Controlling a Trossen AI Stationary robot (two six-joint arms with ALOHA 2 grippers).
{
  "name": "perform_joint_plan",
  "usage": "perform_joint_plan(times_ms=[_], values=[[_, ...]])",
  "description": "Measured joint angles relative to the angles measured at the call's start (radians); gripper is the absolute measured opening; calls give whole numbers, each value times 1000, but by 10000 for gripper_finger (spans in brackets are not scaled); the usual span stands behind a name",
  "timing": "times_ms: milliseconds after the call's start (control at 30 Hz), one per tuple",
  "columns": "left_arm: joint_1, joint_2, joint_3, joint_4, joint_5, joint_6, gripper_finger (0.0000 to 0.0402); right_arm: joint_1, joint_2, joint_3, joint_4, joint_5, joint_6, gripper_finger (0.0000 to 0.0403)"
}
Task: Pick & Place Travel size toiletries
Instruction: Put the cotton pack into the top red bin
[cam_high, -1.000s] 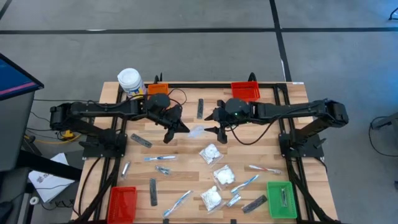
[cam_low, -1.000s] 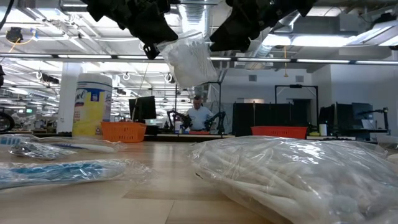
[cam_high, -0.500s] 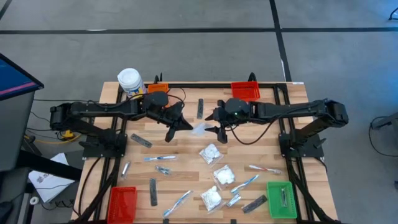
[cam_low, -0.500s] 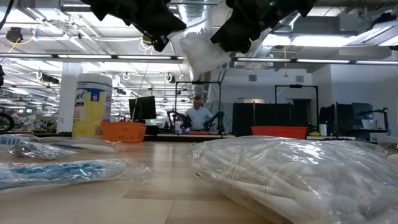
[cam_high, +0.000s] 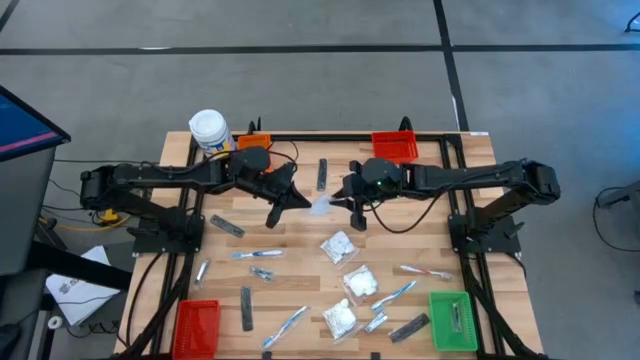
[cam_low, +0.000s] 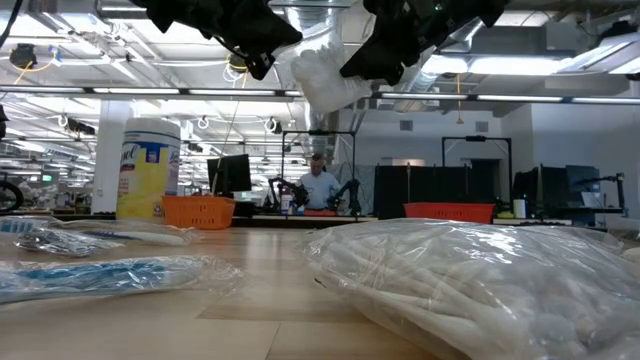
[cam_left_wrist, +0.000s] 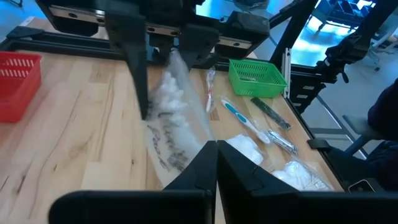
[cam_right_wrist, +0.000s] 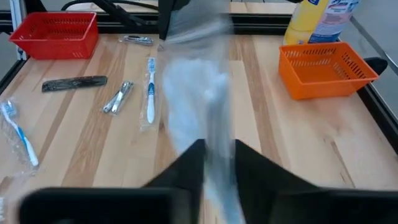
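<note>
Left claw (cam_high: 298, 204) pinches one end of the white puffy packet (cam_high: 320, 206); right claw (cam_high: 343, 205), nearly pressed together, grips its other end. I see the packet hanging between them above mid tabletop (cam_high: 300, 245). Other toiletries lie nearer the green bin (cam_high: 452, 319).

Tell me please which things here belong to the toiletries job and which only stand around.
Belong to the job:
- white packet held up between left gripper and right gripper
- other white packets
- toothbrushes
- dark grey bars
- silvery sachets
- green bin

Only standing around:
- white-capped jar
- orange bin
- red bins
</note>
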Motion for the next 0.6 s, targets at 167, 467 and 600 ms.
perform_joint_plan(times_ms=[167, 467, 600], values=[[0, -1, 0, 10, -5, -3, 3, -18, 0, 0, 17, -3, 27, 17], [-5, -147, -8, 12, -258, 15, 27, -55, 0, 0, 24, 37, 123, 11], [-28, -253, -77, 37, -389, 27, 38, -71, 0, 0, 40, 112, 166, 6]])
